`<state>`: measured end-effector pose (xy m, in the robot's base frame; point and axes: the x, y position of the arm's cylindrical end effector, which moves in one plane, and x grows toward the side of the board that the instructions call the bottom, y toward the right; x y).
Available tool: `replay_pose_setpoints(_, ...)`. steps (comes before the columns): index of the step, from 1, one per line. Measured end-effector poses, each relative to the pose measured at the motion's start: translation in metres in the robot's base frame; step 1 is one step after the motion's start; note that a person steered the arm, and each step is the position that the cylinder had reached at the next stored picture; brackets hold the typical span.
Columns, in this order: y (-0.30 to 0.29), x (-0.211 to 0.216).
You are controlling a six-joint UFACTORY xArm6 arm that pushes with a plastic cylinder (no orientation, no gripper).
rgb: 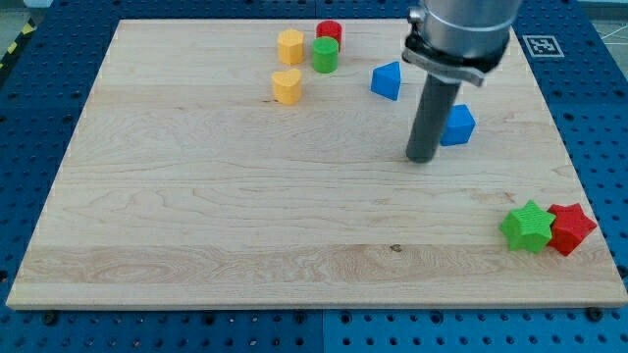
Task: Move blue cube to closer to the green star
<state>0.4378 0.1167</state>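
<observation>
Wooden surface (196, 196) on a blue pegboard. Far side, left of centre: yellow heart-like block (287, 85), nearest of a cluster; beyond it a yellow hexagonal block (290, 45); just right, a green cylinder (325, 55) touching a red cylinder (329, 32) behind it. Further right, alone, a blue wedge-like block (387, 80). My tool is a plain rod with nothing to open or clamp; my tip (422, 158) sits on the surface, hard against the left side of the blue cube (457, 125), the shaft covering the cube's left edge, so I cannot tell true contact. The cube lies right of centre, far half, well apart from the green star (527, 226). That star sits near the right near corner, touching a red star (571, 228) on its right.
</observation>
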Motion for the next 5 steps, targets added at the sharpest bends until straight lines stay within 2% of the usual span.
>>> replay_pose_setpoints(1,0.0,-0.055)
replay_pose_setpoints(2,0.03,-0.08)
replay_pose_setpoints(3,0.053,-0.08)
replay_pose_setpoints(5,0.051,-0.029)
